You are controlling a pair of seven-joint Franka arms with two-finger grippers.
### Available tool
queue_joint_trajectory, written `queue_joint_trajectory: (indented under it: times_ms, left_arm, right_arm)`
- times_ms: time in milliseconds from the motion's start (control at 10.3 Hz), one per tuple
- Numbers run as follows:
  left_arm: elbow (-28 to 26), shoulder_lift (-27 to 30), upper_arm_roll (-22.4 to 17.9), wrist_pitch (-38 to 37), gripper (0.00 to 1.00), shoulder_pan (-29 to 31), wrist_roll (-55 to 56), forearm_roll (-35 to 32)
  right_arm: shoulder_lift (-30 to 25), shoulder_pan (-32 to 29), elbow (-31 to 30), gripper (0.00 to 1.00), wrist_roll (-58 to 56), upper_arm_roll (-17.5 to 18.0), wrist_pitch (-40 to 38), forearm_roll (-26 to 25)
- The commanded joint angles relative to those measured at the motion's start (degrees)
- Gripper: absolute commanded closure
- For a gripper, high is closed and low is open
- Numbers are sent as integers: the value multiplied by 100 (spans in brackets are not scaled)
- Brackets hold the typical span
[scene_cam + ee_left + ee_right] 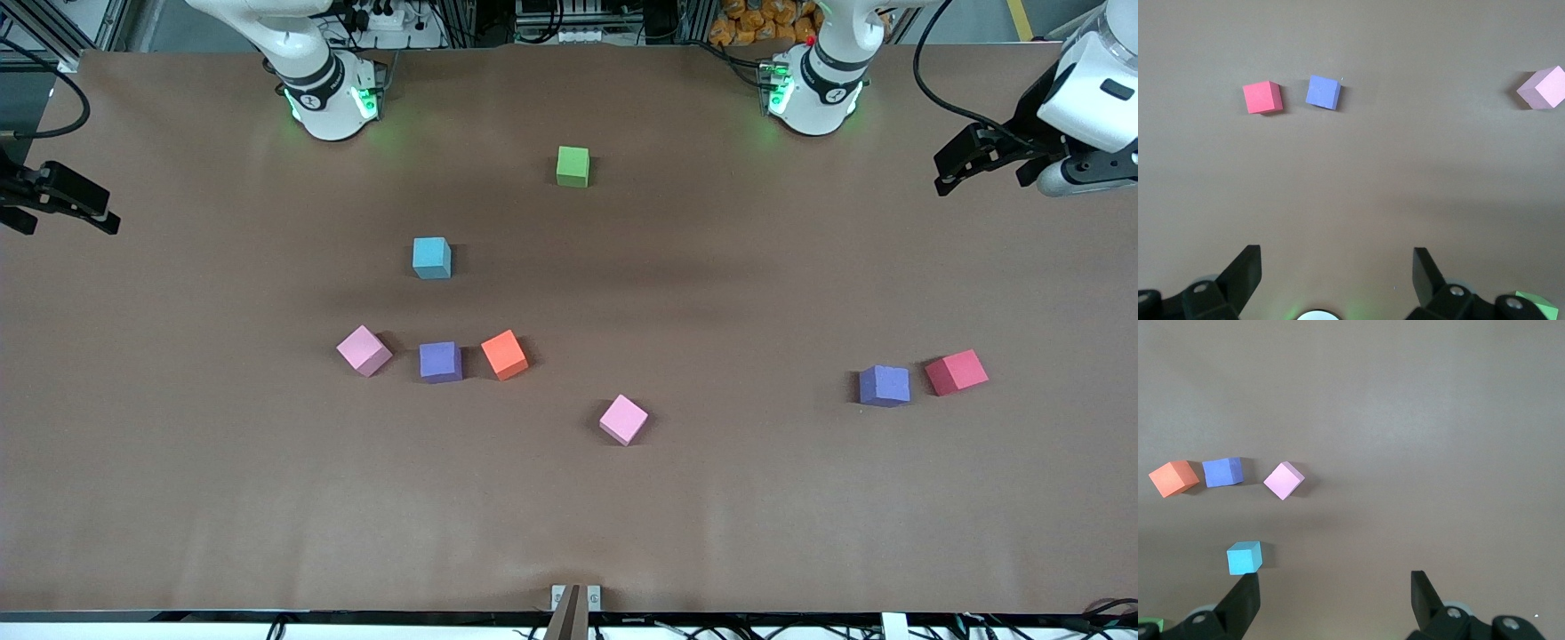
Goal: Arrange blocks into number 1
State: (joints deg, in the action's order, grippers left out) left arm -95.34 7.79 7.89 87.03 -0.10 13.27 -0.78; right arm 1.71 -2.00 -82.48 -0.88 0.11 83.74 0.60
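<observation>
- Right gripper [89,218] hangs over the tabletop [222,498] edge at its arm's end, fingers wide, empty.
- Matte foam cubes, apart: pink block [364,350], light blue block [431,258], purple block [440,362], orange block [504,354], green block [573,166], second pink block [623,419], second purple block [884,385], red block [956,372].
- Left gripper [956,173] hangs wide, empty, over the other end.

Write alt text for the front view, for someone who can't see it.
Eight foam blocks lie scattered on a brown table, not yet arranged: green, light blue, two pink, two purple, orange and red. The left gripper and right gripper wait open above the table's ends.
</observation>
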Motion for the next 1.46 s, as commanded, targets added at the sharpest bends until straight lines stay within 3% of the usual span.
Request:
queue_joint_trajectory:
  times_ms: [0,194,389,583,875,1069,1361]
  left_arm:
    - [77,21,11,-134,0,19,-280,-10]
    - [-11,-5,81,-134,0,-7,-264,156]
    - [-273,-84,528,-47,0,-77,-36,341]
    - [-904,-242,1203,662,0,-567,1259,350]
    - [-1215,-1267,1829,1779,0,-1516,3227,491]
    - [-1224,-1883,1839,2176,0,-2280,4128,491]
    - [-1610,-2456,2032,3080,0,-2871,4989,500]
  right_arm:
    - [-40,-55,4,0,-79,59,-51,-104]
    - [-31,-55,-5,0,-88,59,-60,-95]
    - [109,93,-110,0,-88,77,-16,-51]
    - [425,418,-233,0,-71,77,281,-33]
    - [1109,831,-488,0,296,77,984,483]
    - [1619,1148,-480,0,850,68,1590,547]
    - [2401,1613,-489,0,1080,50,2214,809]
